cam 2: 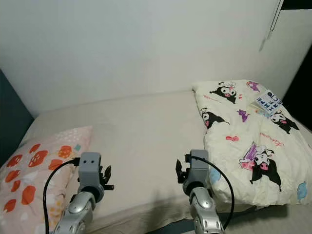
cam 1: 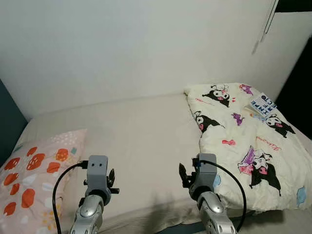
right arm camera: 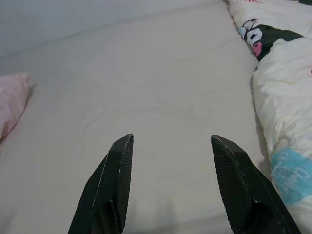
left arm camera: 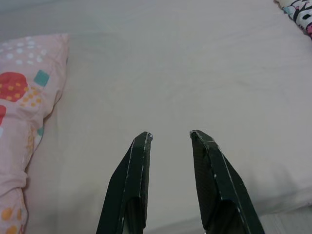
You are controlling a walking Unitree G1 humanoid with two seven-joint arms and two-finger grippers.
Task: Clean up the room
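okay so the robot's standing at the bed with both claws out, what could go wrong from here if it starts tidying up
Two risks stand out. A book lies on the folded comforter; pulling the comforter to spread it could tip the book off the bed. Also, the right claw and left claw are both open over the bare sheet, so a low reach might snag and bunch the sheet rather than catch the comforter or the pillow.

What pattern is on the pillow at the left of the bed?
Pink pillow with red-orange blobs, small teal and yellow bits; best in the left eye view.
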